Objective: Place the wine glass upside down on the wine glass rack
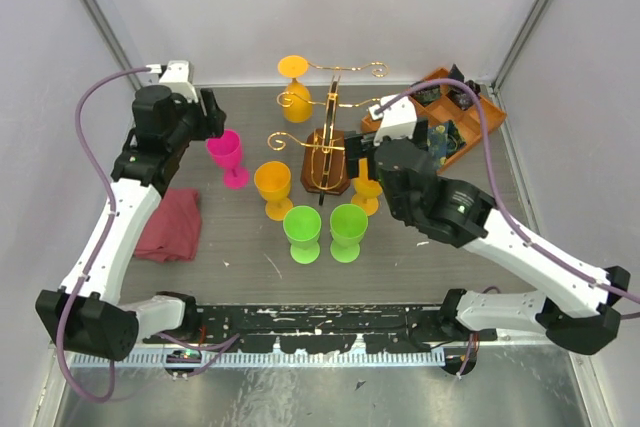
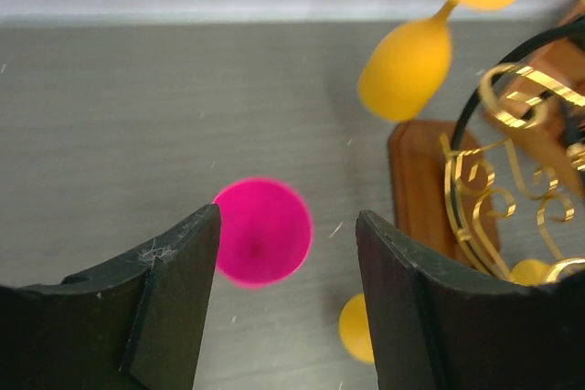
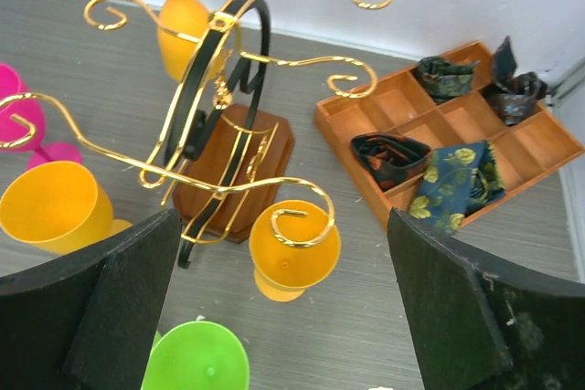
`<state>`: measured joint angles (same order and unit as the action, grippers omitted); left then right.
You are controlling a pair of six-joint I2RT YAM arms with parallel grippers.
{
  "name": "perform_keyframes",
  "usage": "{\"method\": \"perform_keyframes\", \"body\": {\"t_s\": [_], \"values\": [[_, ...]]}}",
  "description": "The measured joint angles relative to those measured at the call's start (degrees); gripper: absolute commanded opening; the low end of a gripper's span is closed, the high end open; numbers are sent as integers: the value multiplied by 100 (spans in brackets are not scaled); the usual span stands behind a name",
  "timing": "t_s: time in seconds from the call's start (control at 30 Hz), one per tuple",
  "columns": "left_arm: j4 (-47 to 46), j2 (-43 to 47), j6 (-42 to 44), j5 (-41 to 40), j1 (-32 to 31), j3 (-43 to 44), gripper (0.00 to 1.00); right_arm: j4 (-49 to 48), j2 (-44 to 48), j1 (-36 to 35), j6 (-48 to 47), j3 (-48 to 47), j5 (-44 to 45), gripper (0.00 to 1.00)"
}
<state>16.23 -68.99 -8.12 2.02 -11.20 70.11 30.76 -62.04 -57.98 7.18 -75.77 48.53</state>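
The wine glass rack (image 1: 325, 142) is gold wire on a brown wooden base, mid-table. One orange wine glass (image 1: 293, 82) hangs upside down from its far left arm. A pink glass (image 1: 228, 157) stands upright left of the rack. My left gripper (image 1: 213, 119) hovers open just behind and above it, and its bowl (image 2: 262, 230) shows between the fingers without being gripped. My right gripper (image 1: 362, 157) is open wide at the rack's right side, over a small orange glass (image 3: 292, 248) that stands under a scroll arm (image 3: 302, 216).
A larger orange glass (image 1: 273, 189) and two green glasses (image 1: 302, 232) (image 1: 348, 230) stand in front of the rack. An orange compartment tray (image 1: 485, 112) with folded cloths sits at the back right. A red cloth (image 1: 170, 222) lies at the left.
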Motion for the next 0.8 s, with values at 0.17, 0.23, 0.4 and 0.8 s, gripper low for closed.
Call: {"method": "perform_keyframes", "body": {"t_s": [0.17, 0.23, 0.4, 0.8], "values": [[833, 0, 20, -555, 0, -48, 70, 186, -389, 0, 374, -149, -385, 100], [986, 4, 22, -704, 0, -157, 70, 232, -393, 0, 492, -151, -529, 100], [1217, -7, 24, -973, 0, -448, 72, 378, -367, 0, 726, -184, -741, 96], [911, -490, -2, -1335, 2, -715, 74, 608, -94, 0, 925, -184, -979, 92]]}}
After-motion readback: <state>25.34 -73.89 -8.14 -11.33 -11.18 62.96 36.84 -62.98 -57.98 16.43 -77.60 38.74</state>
